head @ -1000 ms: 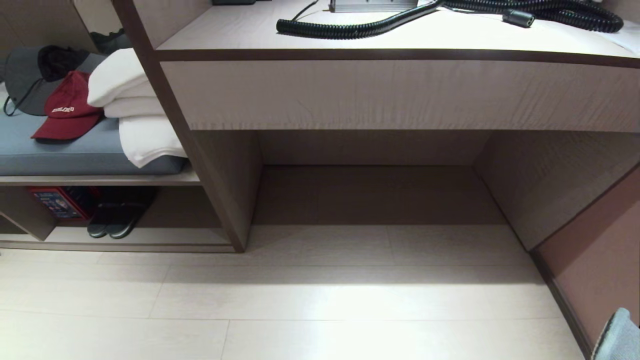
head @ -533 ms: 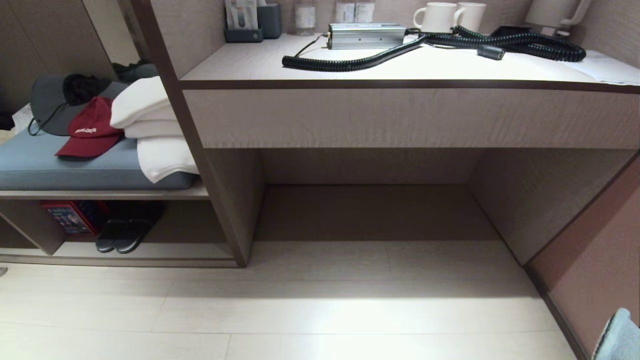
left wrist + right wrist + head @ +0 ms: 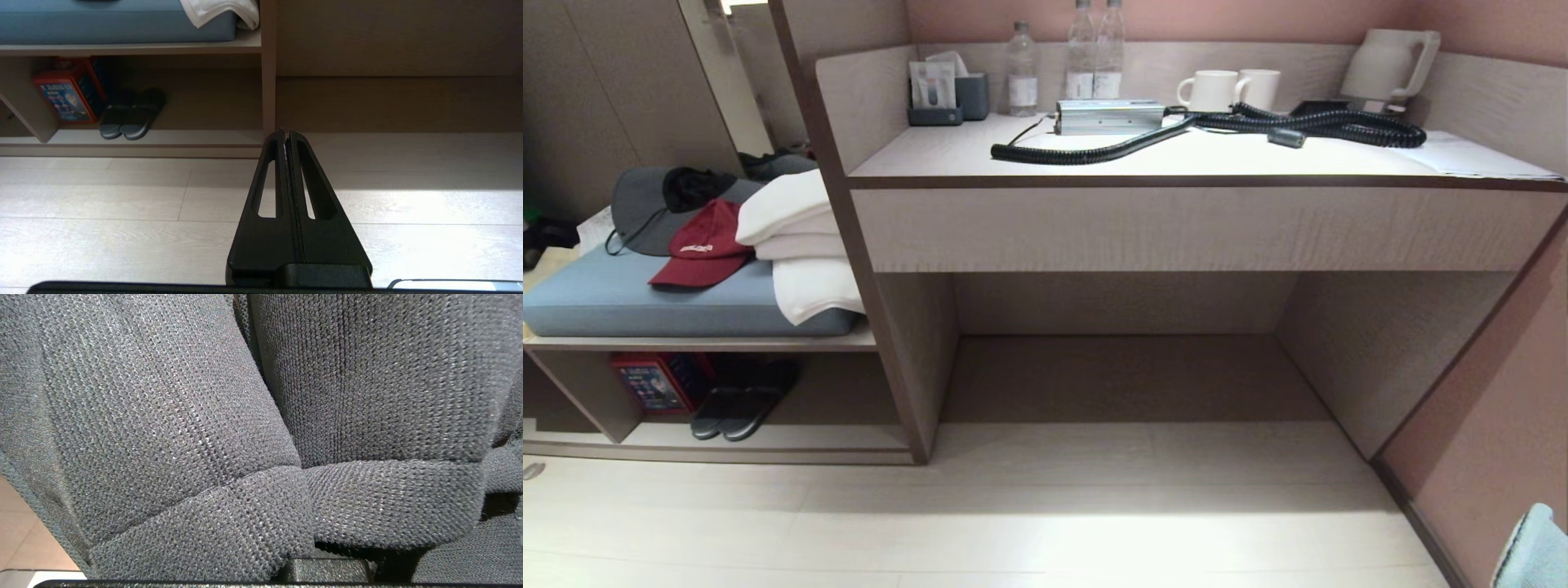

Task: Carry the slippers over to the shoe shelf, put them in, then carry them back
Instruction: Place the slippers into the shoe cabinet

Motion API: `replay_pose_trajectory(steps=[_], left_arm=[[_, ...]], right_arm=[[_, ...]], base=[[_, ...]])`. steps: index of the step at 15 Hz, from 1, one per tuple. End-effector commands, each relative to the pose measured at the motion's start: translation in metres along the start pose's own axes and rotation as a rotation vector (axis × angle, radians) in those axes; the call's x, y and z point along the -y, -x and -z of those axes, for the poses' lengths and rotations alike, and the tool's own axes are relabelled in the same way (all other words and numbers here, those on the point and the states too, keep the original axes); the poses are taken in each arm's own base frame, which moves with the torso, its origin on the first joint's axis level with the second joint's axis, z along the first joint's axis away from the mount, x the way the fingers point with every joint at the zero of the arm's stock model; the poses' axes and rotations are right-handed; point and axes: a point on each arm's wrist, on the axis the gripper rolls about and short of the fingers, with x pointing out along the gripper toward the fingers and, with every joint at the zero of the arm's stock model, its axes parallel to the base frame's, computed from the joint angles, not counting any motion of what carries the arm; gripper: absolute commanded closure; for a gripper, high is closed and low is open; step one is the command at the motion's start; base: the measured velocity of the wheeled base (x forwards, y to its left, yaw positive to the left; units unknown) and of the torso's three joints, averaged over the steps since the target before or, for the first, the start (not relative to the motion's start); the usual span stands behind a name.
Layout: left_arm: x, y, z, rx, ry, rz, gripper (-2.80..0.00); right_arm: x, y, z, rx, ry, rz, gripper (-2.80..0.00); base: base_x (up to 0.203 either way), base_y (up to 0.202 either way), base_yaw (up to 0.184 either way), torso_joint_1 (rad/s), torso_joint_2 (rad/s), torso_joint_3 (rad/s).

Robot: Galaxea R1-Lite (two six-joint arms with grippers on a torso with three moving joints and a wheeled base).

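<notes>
Two broad dark grey knit toe bands of the slippers (image 3: 261, 416) fill the right wrist view, pressed close to the camera. My right gripper is hidden beneath them, with only its dark body (image 3: 327, 571) showing. A pale blue-grey edge (image 3: 1535, 549) at the head view's lower right corner seems to be their sole. The shoe shelf (image 3: 792, 438) is the low open compartment at the left, under a cushioned bench. It also shows in the left wrist view (image 3: 196, 136). My left gripper (image 3: 286, 132) is shut and empty, hanging above the pale floor in front of the shelf's right upright.
Another dark pair of slippers (image 3: 737, 406) and a red box (image 3: 658, 382) sit inside the shelf. Caps and folded white towels (image 3: 800, 245) lie on the blue cushion above. To the right is a desk (image 3: 1176, 224) with a coiled hose, mugs, bottles and a kettle. A wall closes the right side.
The head view has tilted upward, so the whole scene slid down and the desk top with bottles, mugs and kettle came into view. Nothing in the scene itself has moved.
</notes>
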Motion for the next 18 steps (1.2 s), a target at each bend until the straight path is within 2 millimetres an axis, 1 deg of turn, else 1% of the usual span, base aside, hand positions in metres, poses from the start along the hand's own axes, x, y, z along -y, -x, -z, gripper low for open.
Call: replay_pose_trajectory(steps=[1, 3, 9, 10, 18], left_arm=[[0.0, -0.0001, 0.0, -0.001, -0.003, 0.0, 0.0], [0.0, -0.0001, 0.0, -0.001, -0.006, 0.002, 0.0], [0.0, 0.0, 0.0, 0.001, 0.0, 0.002, 0.0], [0.0, 0.0, 0.0, 0.001, 0.0, 0.002, 0.0], [0.0001, -0.0001, 0.0, -0.001, 0.001, 0.0, 0.0]], right_arm=[[0.0, -0.0002, 0.0003, -0.002, 0.0, 0.0, 0.0], [0.0, -0.0001, -0.0001, -0.001, 0.001, 0.0, 0.0], [0.0001, -0.0001, 0.0005, -0.002, 0.001, 0.003, 0.0], [0.0001, -0.0001, 0.0004, -0.002, 0.001, 0.003, 0.0], [0.0001, -0.0001, 0.0004, -0.001, 0.0, 0.003, 0.0]], base=[[0.0, 0.0, 0.0, -0.001, 0.0, 0.203], [0.0, 0.0, 0.0, 0.005, 0.01, 0.143], [0.0, 0.0, 0.0, 0.001, 0.0, 0.02], [-0.002, 0.094, 0.01, -0.006, 0.0, 0.012], [0.0, 0.189, -0.001, 0.001, 0.0, 0.005]])
